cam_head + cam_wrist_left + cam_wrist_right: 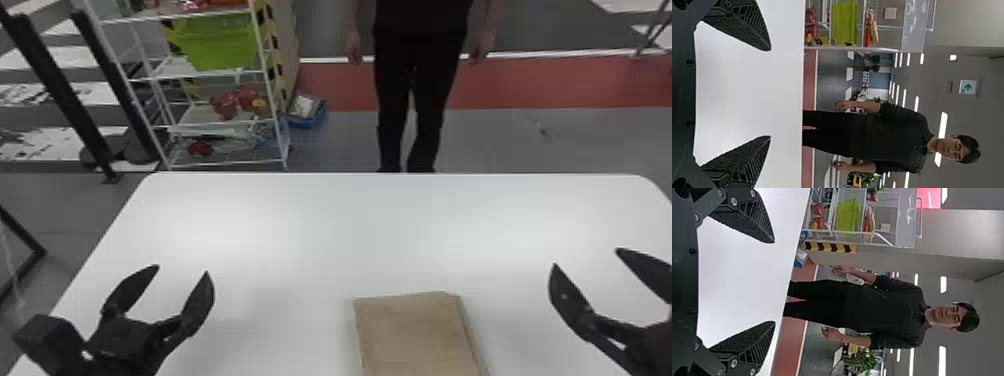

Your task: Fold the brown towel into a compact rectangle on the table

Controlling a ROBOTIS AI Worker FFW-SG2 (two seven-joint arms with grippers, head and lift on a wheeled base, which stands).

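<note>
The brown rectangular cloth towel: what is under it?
The smooth white tabletop shows around the visible part of the brown towel, which appears to rest on it. The patch directly beneath is covered and cannot be seen.

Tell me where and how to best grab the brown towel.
Probably by its right edge: bring the right gripper in low from the right, one of its jaws under, one over. The towel lies flat and folded, that edge seems layered, and the open gripper is on that side.
</note>
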